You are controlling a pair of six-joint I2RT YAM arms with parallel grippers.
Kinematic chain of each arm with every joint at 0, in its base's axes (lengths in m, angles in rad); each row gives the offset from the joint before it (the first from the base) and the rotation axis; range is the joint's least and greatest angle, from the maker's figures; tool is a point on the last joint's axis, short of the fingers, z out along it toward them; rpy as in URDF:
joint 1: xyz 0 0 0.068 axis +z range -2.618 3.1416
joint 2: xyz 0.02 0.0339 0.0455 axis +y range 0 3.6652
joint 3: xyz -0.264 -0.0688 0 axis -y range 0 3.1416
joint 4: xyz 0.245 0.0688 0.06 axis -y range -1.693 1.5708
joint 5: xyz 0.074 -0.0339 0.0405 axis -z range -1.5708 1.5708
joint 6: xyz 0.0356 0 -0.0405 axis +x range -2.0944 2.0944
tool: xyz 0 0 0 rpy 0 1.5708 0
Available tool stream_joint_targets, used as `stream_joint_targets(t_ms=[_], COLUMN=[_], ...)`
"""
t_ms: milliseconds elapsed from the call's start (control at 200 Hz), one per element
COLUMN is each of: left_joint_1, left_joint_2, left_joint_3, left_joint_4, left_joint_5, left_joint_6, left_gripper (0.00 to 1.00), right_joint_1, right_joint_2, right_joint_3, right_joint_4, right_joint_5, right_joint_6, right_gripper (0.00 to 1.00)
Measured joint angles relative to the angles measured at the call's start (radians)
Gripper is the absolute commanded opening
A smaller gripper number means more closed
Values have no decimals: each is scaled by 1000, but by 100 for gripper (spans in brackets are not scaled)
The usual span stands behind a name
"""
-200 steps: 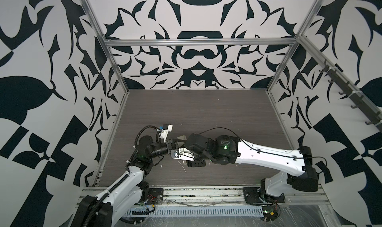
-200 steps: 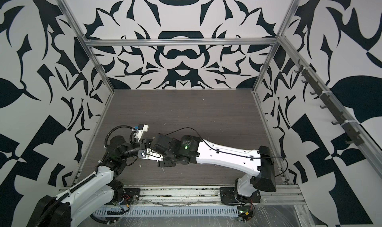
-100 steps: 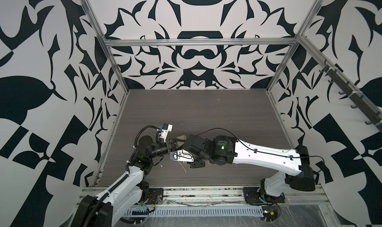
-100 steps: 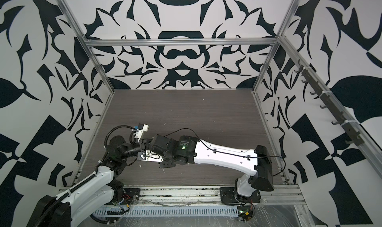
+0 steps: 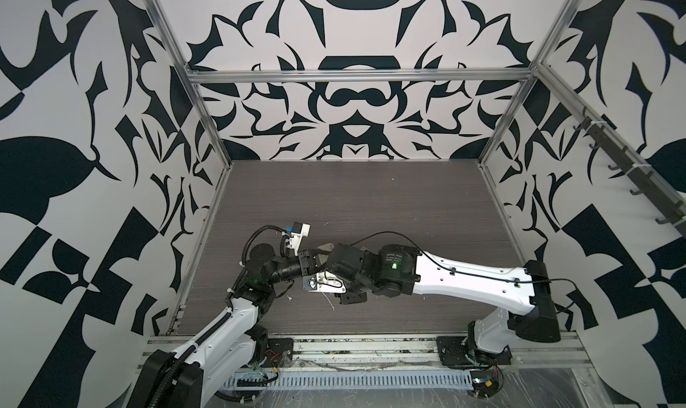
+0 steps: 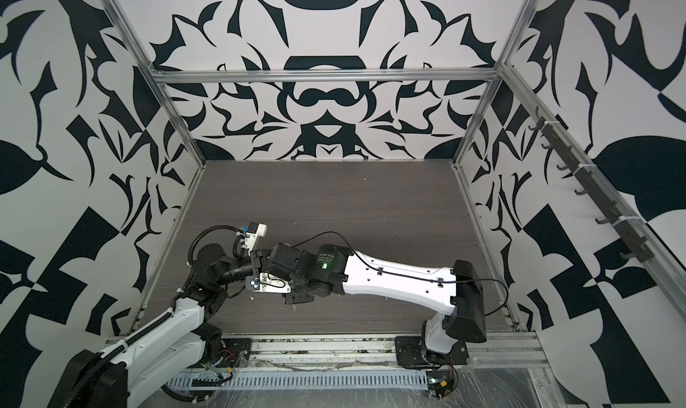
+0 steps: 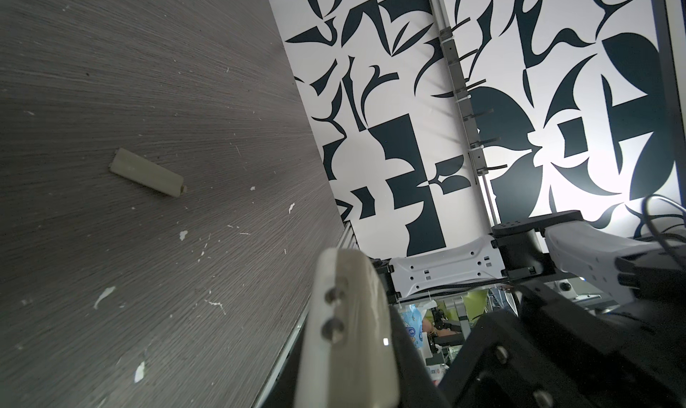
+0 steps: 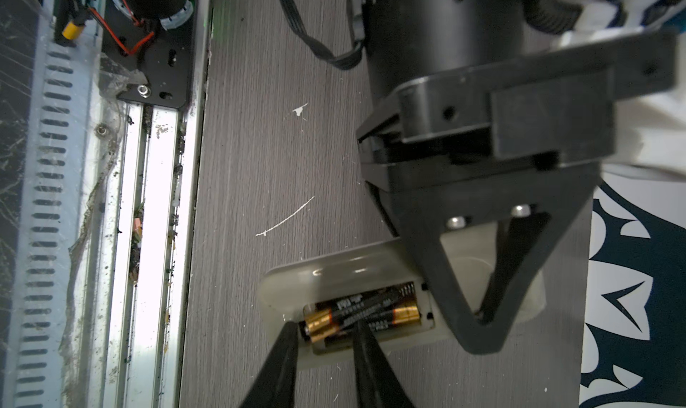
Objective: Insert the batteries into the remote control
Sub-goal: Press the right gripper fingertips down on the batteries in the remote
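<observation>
Both arms meet well above the near part of the tabletop (image 5: 371,202), a little left of the middle.

Right wrist view: the remote control (image 8: 352,272) is held off the tabletop, beige back toward the camera, battery bay uncovered. The left gripper (image 8: 482,328) is clenched on the remote's body just beside the bay; one black triangular finger lies flat across the beige back, and its partner is hidden behind the handset.

The batteries (image 8: 363,313) both sit in the bay. One lies along the bay floor. The other lies slantwise across it, not seated, with a copper-gold end toward the bay's outer end.

The right gripper (image 8: 323,335) is at the bay. Its fingers (image 8: 282,361) stand a little apart, one at the slanted cell's gold end and one over its middle. Whether they pinch it or only rest on it cannot be told.

Left wrist view: a small beige slab (image 7: 146,172) lies flat on the tabletop, well apart from the arms, with white scraps (image 7: 104,296) scattered around it.
</observation>
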State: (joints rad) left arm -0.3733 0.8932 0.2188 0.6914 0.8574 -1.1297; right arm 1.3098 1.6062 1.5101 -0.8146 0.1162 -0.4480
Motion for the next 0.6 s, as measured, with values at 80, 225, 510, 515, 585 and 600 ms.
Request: stream_joint_targets(t_ms=[80, 225, 510, 515, 585, 600], left_joint_1=[0, 0, 0, 0, 0, 0], left_joint_2=[0, 2, 4, 4, 4, 4], left_joint_3=[0, 0, 0, 0, 0, 0], left_joint_4=[0, 0, 0, 0, 0, 1], left_joint_5=[0, 0, 0, 0, 0, 0], left_joint_6=[0, 0, 0, 0, 0, 0], left_gripper=[0, 0, 0, 0, 0, 0], right_joint_1=[1, 1, 1, 1, 1, 1], right_joint_2=[7, 10, 10, 10, 10, 10], right_joint_3=[0, 0, 0, 0, 0, 0], right_joint_4=[0, 0, 1, 1, 5, 6], right_joint_5=[0, 2, 10, 10, 11, 12], right_joint_6=[0, 0, -1, 0, 0, 0], right_gripper=[29, 25, 20, 19, 18, 18])
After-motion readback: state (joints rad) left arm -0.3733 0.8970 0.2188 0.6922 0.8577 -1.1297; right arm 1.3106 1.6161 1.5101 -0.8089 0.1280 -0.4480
